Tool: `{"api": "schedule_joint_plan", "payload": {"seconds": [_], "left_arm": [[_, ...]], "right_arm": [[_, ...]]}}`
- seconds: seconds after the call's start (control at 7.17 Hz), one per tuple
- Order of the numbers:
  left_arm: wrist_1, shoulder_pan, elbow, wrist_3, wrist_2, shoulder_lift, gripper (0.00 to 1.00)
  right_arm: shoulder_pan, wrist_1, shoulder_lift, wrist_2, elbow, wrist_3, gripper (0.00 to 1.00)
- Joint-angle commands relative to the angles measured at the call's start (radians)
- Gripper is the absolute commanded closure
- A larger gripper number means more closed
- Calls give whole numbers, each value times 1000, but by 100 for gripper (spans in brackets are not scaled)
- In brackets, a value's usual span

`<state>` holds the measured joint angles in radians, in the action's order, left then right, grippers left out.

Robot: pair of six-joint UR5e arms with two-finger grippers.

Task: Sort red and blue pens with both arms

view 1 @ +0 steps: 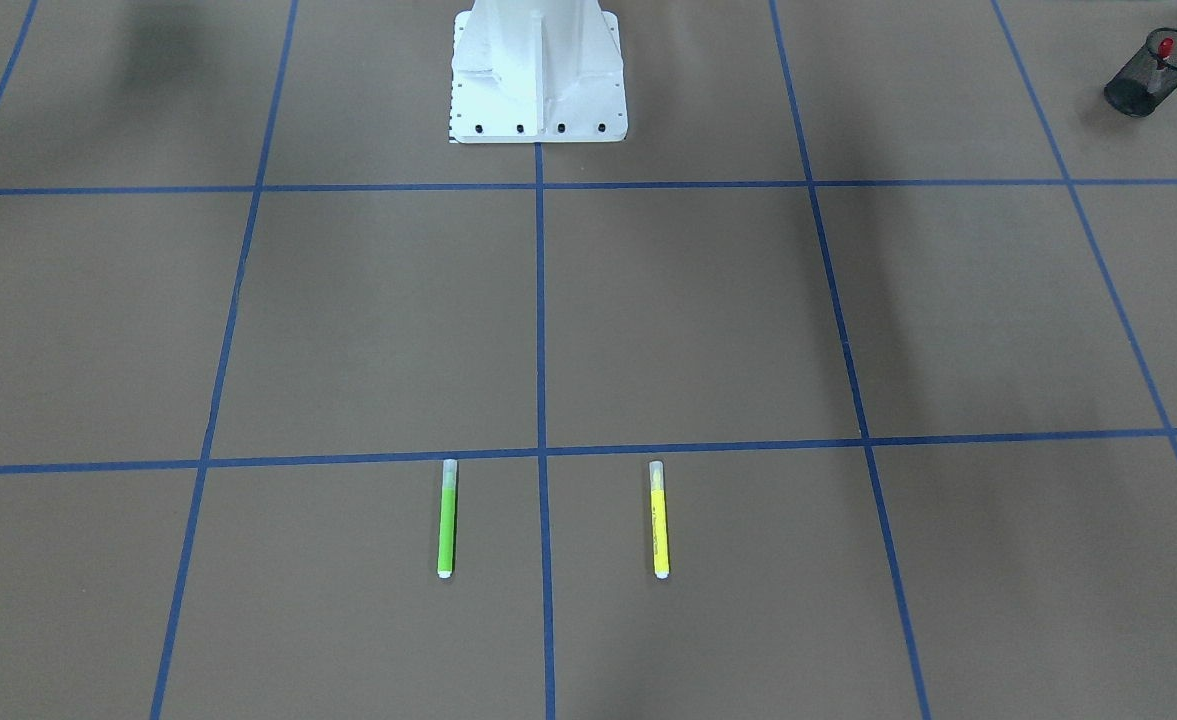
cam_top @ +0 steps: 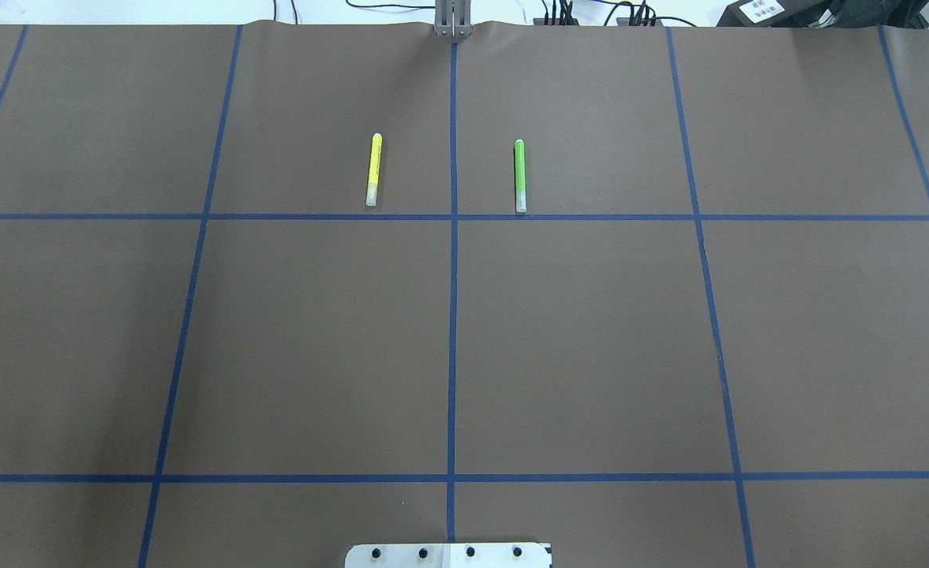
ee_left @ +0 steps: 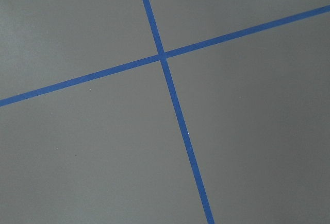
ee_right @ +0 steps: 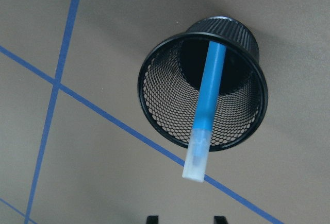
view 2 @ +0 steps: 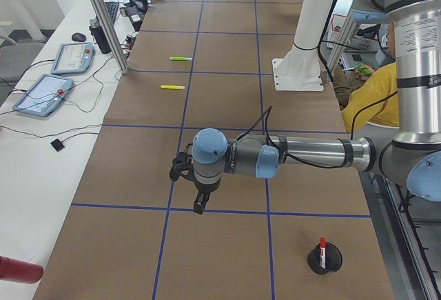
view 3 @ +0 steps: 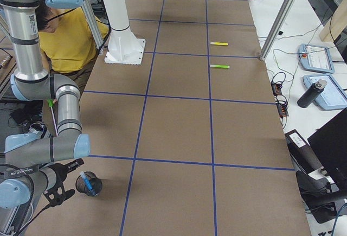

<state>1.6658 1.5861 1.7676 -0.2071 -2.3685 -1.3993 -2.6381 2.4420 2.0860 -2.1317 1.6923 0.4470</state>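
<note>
The blue pen (ee_right: 207,100) leans inside a black mesh cup (ee_right: 154,105), its translucent cap sticking out over the rim. My right gripper (ee_right: 185,220) hangs just above it, open, with only two fingertips (ee_right: 151,219) showing and nothing between them. From the right side view the same cup (view 3: 88,183) sits beside the near arm's gripper (view 3: 58,193). The red pen (view 2: 322,246) stands in a second mesh cup (view 2: 324,258), also seen in the front view as the red pen (view 1: 1164,50). My left gripper (view 2: 196,193) hovers over bare table; it is open and empty.
A green marker (cam_top: 520,175) and a yellow marker (cam_top: 373,170) lie parallel near the table's far edge, either side of the centre tape line. The white robot base (view 1: 538,90) stands mid-table. A person in yellow (view 3: 70,35) sits behind the robot.
</note>
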Motion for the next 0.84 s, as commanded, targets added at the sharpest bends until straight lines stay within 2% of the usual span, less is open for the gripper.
{"api": "schedule_joint_plan", "payload": {"seconds": [0.0, 0.14, 0.28, 0.56, 0.7], "left_arm": [[0, 0, 0, 0, -2, 2, 0], [0, 0, 1, 0, -2, 14, 0], [-1, 0, -2, 0, -2, 16, 0], [-3, 0, -7, 0, -2, 17, 0], [-4, 0, -8, 0, -2, 17, 0]], "right_arm": [[12, -46, -6, -10, 42, 9, 0], [35, -87, -15, -25, 55, 54, 0], [126, -163, -21, -80, 56, 112, 0], [289, -359, -26, -201, 55, 99, 0], [372, -447, -49, -224, 55, 69, 0]]}}
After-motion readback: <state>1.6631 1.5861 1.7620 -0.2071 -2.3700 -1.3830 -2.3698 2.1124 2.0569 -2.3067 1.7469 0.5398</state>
